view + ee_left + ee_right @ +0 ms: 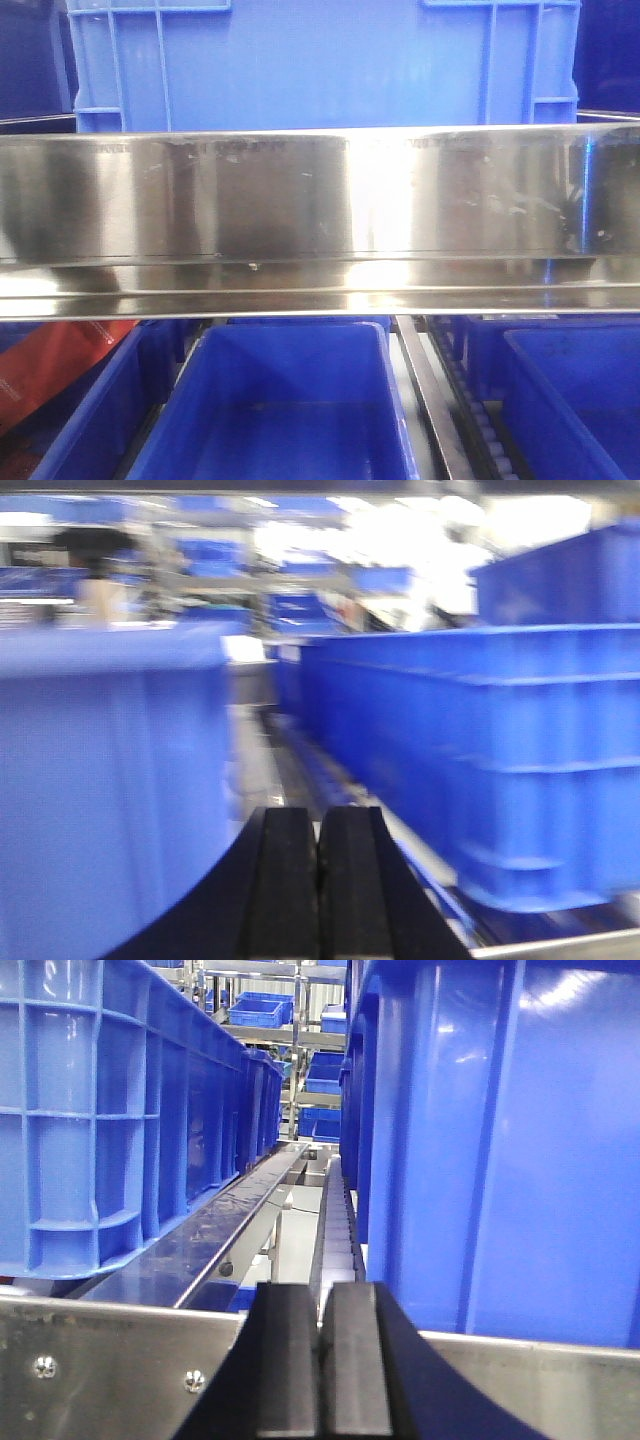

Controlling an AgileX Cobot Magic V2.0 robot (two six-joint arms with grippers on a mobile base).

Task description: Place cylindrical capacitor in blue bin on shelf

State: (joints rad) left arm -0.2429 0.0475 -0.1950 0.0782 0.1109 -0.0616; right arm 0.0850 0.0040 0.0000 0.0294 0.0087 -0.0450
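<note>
**Two closed grippers, no capacitor in sight**

Both grippers sit at the bottom centre of their wrist views with jaws pressed together and nothing visible between them: the left gripper (318,880) between two blue bins, in a blurred picture, and the right gripper (322,1360) just above a steel rail with screws. The cylindrical capacitor appears in none of the three views, so its place cannot be told. In the front view the shelf (320,215) spans the middle of the frame as a shiny rail, a large blue crate (320,65) above it and an open blue bin (285,400) at lower centre. The step in hand seems to be a reach or repositioning; doing it well means locating the capacitor first, then opening the jaws before closing in on it
</note>
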